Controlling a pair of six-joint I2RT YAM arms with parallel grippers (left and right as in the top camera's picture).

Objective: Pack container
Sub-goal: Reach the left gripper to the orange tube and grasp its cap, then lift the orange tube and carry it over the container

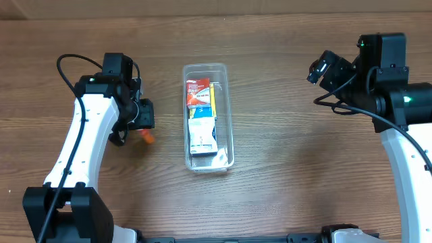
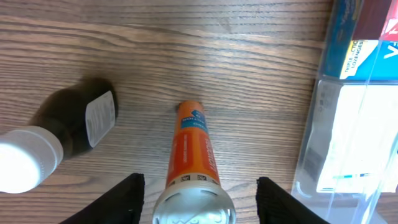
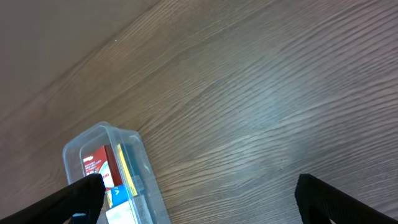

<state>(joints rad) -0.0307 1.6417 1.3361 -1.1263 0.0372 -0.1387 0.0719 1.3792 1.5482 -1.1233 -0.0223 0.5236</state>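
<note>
Container [image 1: 204, 71] is sitting mid-frame in overhead view, long axis running top to bottom. It's clear glossy plastic with rounded corners, flat printed boxes [image 1: 201, 115] lying inside. Left claw [image 2: 200, 200] is half open astride an orange cylindrical tube [image 2: 191, 146] on the wood-grain surface [image 2: 249, 74], gripping nothing. Right claw [image 3: 202, 196] is hanging wide open, empty.

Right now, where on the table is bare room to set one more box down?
Bare table runs from the container's right wall to the right gripper, and beyond its short end nearer the robot. Left of it is crowded: an orange tube and a dark bottle stand at the left gripper.
</note>
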